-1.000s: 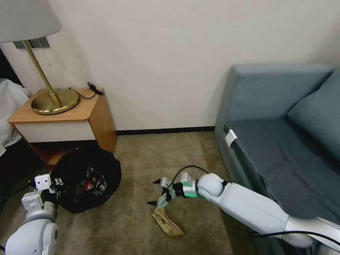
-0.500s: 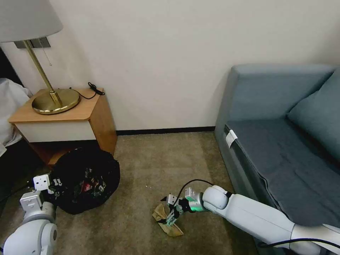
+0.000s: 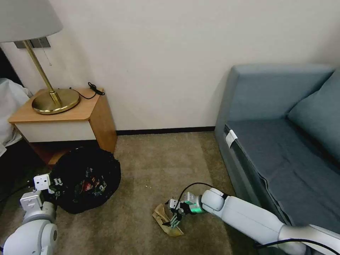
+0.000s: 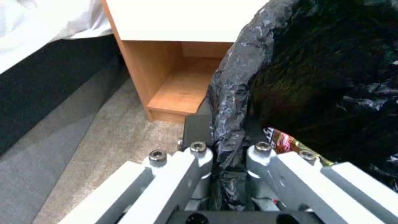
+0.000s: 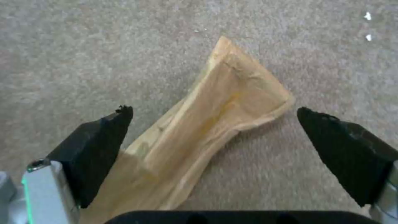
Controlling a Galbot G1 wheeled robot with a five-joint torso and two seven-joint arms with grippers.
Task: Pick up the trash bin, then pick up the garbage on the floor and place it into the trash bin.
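Observation:
The trash bin point(image 3: 85, 184), lined with a wrinkly black bag, sits at the left in front of the nightstand, with colourful litter point(image 3: 91, 184) inside it. My left gripper point(image 3: 53, 184) is shut on the bin's near rim. In the left wrist view, the left gripper point(image 4: 227, 149) pinches the black liner point(image 4: 232, 93), and a red-and-white packet point(image 4: 286, 141) lies just inside. A tan wrapper point(image 3: 160, 213) lies on the carpet at centre. My right gripper point(image 3: 174, 217) is low over it and open. In the right wrist view, the right gripper point(image 5: 215, 111) straddles the wrapper point(image 5: 195, 137) without touching it.
A wooden nightstand point(image 3: 60, 117) with a brass lamp point(image 3: 53, 99) stands behind the bin. A blue-grey sofa point(image 3: 283, 141) runs along the right, close to my right arm. White bedding point(image 3: 9, 106) shows at the far left. Open carpet point(image 3: 159, 159) lies between bin and sofa.
My right gripper has come down and toward me, from above the carpet beyond the wrapper to right over it, still open. The left gripper and bin have barely moved.

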